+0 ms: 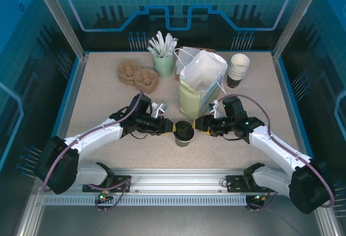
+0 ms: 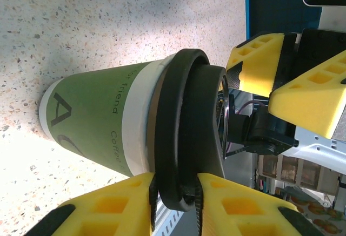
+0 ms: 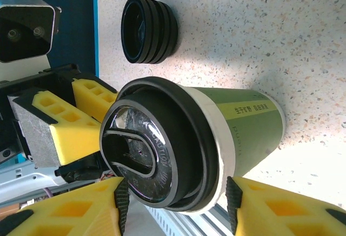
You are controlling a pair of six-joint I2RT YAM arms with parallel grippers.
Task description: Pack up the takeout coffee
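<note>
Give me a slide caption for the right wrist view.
Green paper coffee cup with black plastic lid between the yellow foam fingers of the right gripper; stacked black lids nearby on the speckled table.

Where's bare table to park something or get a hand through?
Free: left strip between the pulp carriers and left arm; right patch in front of the cup stack, beside the paper bag. Crowded: back row, and centre, where both jaws grip the coffee cup and lid.
</note>
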